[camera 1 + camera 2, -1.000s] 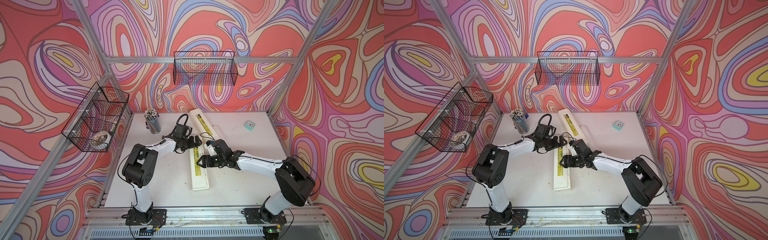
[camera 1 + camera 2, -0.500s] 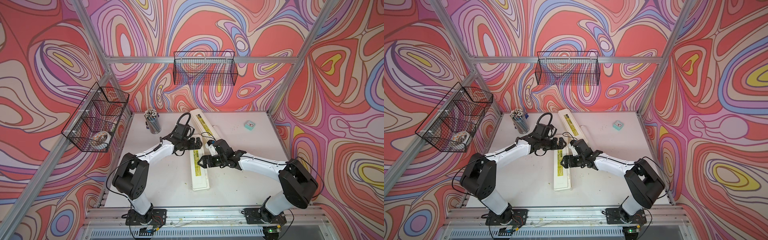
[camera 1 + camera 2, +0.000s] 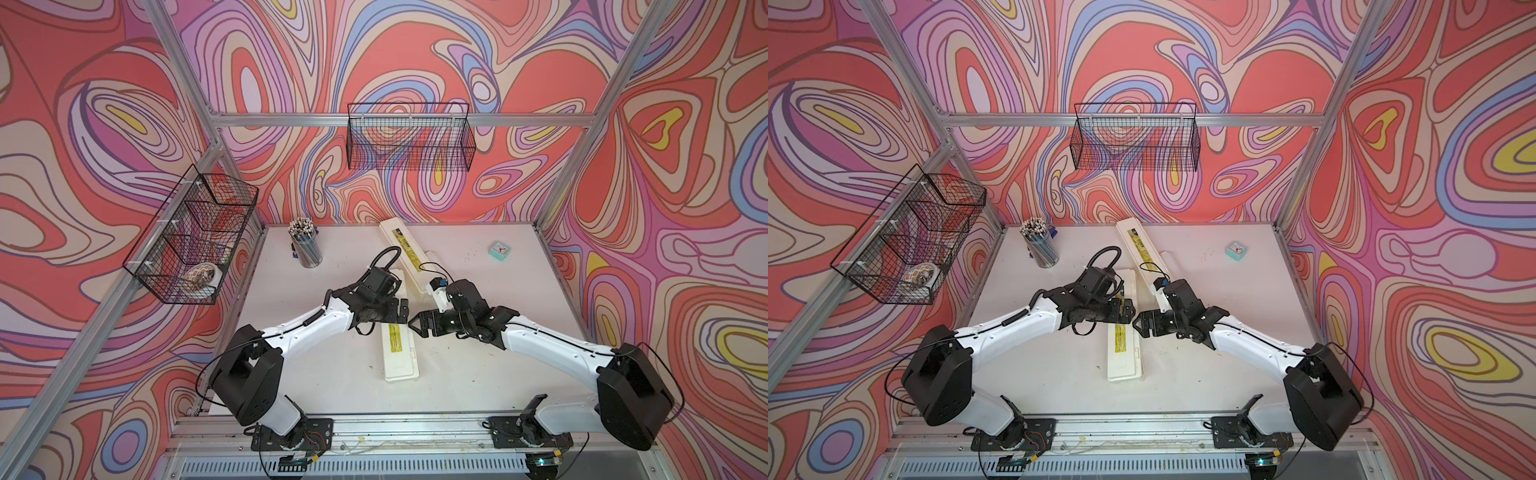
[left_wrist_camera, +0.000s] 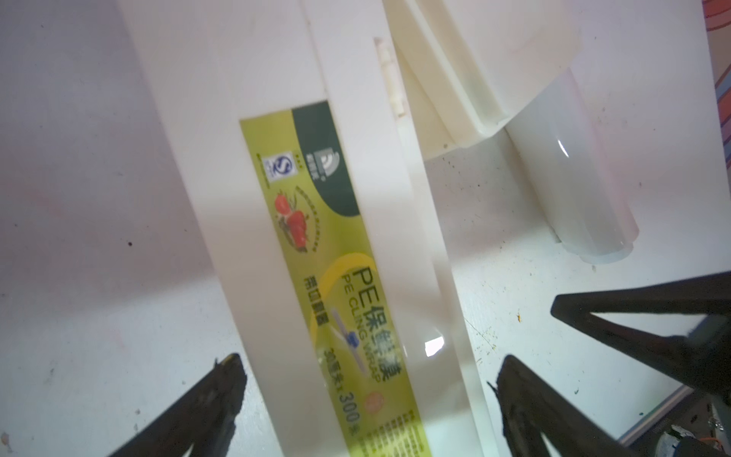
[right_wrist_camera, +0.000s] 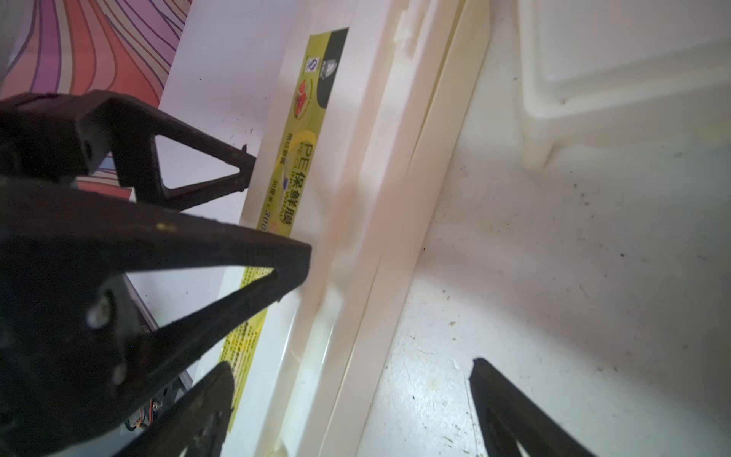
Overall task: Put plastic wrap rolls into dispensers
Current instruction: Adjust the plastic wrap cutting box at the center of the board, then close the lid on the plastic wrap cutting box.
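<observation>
— How did the room look?
— A white table [image 3: 332, 374], dotted with dark crumbs, stood between walls [image 3: 104, 124] of red, pink and purple swirls, inside a metal frame [image 3: 291, 120]. On the left wall hung a wire basket [image 3: 191, 237] holding a patterned bowl [image 3: 201, 277]. A second basket [image 3: 409, 137] hung at the back.

— And the grippers?
— In both top views they met at the middle. The left gripper [image 3: 401, 311] was spread wide over the near box [image 3: 400, 361], one finger at each side, pinching nothing. The right gripper [image 3: 417, 326], also wide apart and empty, pointed at the same box from the other side.

— What did the wrist cameras add?
— The left wrist view showed the lid down with its green-yellow label [image 4: 328, 257] facing up. It also showed one roll [image 4: 573, 178] lying on the table just beside the far box [image 4: 494, 47]. From above, the right arm [image 3: 548, 345] hid most of that roll. Whether a roll lay inside the near box, I could not tell.

— Anything else?
— A cup of pencils [image 3: 305, 245] at the back left and a small teal clock [image 3: 499, 251] at the back right.
</observation>
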`<state>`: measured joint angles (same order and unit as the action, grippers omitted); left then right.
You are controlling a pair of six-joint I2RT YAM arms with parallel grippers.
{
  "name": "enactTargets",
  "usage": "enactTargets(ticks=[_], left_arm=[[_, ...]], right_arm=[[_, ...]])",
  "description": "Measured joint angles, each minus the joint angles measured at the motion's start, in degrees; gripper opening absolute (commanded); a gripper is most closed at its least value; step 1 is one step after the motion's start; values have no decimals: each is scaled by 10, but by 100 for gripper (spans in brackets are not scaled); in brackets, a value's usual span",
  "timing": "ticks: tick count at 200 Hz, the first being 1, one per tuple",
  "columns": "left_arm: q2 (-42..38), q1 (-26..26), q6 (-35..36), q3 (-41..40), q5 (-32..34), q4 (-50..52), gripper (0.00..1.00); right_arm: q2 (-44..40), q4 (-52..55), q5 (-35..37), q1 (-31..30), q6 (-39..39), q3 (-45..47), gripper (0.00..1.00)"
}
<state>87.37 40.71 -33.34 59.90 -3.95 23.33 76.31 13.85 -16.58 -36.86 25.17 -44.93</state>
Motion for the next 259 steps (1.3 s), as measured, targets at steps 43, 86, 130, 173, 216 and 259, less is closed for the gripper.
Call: enactTargets(ticks=[43, 86, 130, 173, 216, 259], left_arm=[[-18, 51, -29, -16, 28, 14, 100], [-16, 88, -54, -20, 58, 31, 100], [-9, 115, -77, -22, 62, 42, 100], [-6, 119, -92, -22, 64, 43, 100], [-6, 119, -102, -22, 64, 41, 100], [2, 118, -115, -23, 64, 32, 100]], right_arm=[[-46, 12, 21, 23, 3, 43, 96], [-83, 13, 25, 32, 17, 85, 93], [-96, 1, -9, 32, 28, 129, 83], [-142, -25, -72, 32, 47, 192, 82], [-177, -61, -127, 32, 59, 211, 80], [-126, -113, -159, 12, 65, 210, 77]])
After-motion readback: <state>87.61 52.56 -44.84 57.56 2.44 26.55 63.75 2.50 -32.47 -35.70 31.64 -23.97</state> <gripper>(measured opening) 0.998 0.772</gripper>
